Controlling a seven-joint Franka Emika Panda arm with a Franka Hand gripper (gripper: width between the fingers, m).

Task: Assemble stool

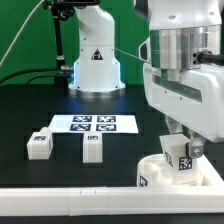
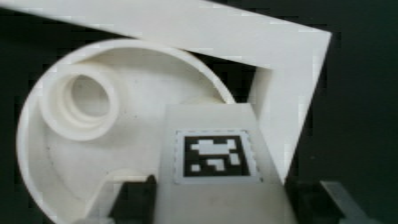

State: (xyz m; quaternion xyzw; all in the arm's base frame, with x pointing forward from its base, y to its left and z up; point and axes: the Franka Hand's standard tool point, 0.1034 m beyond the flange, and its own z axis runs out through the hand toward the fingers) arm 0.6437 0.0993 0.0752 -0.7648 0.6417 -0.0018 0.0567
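Note:
The round white seat disc (image 1: 160, 176) lies at the exterior view's front right, against the border rail. In the wrist view the seat disc (image 2: 80, 130) shows a raised round socket (image 2: 89, 100). My gripper (image 1: 179, 142) is shut on a white blocky leg (image 1: 182, 160) with a marker tag and holds it upright over the seat. In the wrist view the leg (image 2: 217, 150) sits between my gripper's (image 2: 231, 205) dark fingers (image 2: 130, 200). Two more legs stand on the table: one at the left (image 1: 40, 145), one in the middle (image 1: 92, 148).
The marker board (image 1: 95, 124) lies flat behind the loose legs. The robot base (image 1: 95, 60) stands at the back. A long white border rail (image 1: 70, 197) runs along the front edge; its corner shows in the wrist view (image 2: 267, 45).

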